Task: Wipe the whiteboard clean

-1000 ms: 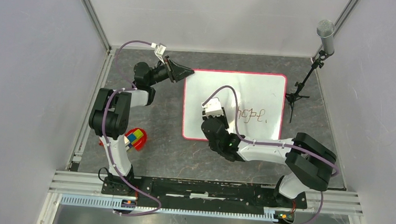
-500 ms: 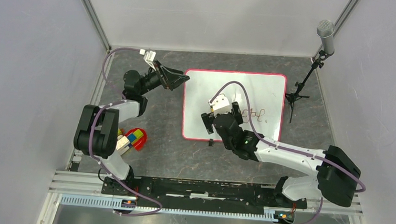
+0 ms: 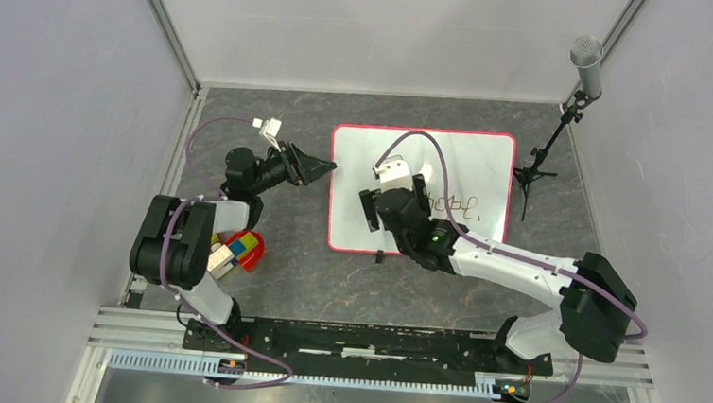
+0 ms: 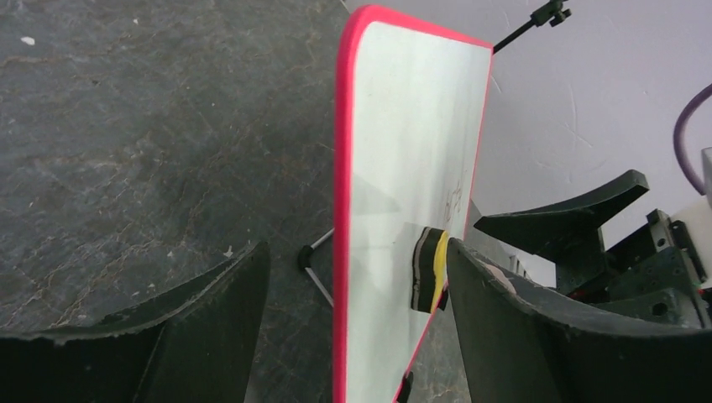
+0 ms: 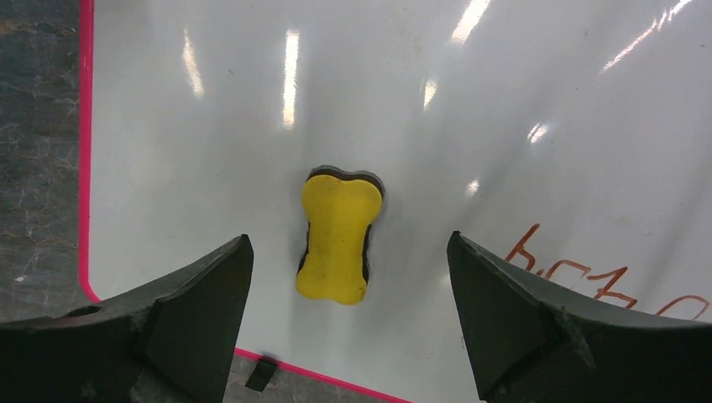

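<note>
Fingers on both my arms stand spread wide and grip nothing. My right fingers [image 5: 172,315] hang over the near-left part of the whiteboard [image 3: 474,158]. One sits to each side of a yellow bone-shaped eraser [image 5: 336,239], which lies flat on the white surface, clear of both tips. My left fingers [image 4: 206,315] point right at the board's left edge from over the bench [image 3: 281,272]; whether their tips touch the pink frame I cannot tell. The whiteboard lies flat on the far middle of the bench, with a microphone stand [image 3: 537,171] just beside its right edge.

From above, my right wrist hides the eraser altogether and covers the left end of the red writing [image 5: 579,273]. My right wrist view cuts that writing off at its lower right corner, and I cannot read it. My left wrist view shows the eraser only edge-on, as a black and yellow sliver. It also shows a small black-tipped peg [image 4: 311,262] just beside the frame that I cannot name. One small black foot [image 3: 379,256] shows at the board's near edge. Several coloured blocks sit partly hidden by my left arm at the near left.

A second ago both pairs stood much closer together, the left at the board's far-left corner and the right nearer the board's near edge. Since then both have opened, my left arm has drawn back nearer and leftward, and my right wrist has shifted farther over the board. The board itself has not moved.
</note>
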Action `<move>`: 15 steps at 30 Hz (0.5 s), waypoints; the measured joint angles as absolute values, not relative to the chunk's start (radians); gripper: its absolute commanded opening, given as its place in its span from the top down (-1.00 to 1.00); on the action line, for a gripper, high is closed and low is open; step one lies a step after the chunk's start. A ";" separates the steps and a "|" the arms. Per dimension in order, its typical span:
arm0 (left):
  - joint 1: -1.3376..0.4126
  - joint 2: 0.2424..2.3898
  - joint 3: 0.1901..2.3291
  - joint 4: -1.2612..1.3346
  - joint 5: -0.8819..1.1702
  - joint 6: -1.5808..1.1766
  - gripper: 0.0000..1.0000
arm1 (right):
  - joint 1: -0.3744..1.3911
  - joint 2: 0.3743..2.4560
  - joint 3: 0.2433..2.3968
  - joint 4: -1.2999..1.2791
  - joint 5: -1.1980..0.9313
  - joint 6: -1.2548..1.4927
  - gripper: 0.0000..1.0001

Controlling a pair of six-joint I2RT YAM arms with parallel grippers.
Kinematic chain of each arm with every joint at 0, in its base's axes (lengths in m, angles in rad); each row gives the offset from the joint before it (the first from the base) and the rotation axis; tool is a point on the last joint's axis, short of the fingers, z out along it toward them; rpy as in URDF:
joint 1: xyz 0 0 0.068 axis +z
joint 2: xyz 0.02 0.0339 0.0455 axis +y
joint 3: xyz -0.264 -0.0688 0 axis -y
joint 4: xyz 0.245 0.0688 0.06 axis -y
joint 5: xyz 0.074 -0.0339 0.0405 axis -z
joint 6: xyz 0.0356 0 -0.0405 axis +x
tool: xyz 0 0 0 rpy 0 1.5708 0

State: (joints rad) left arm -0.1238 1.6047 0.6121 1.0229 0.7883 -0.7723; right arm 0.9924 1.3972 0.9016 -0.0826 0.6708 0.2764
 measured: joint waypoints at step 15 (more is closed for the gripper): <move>-0.164 1.772 0.642 1.170 0.841 -0.842 -0.04 | 0.985 1.526 0.962 -0.091 0.672 0.312 -0.20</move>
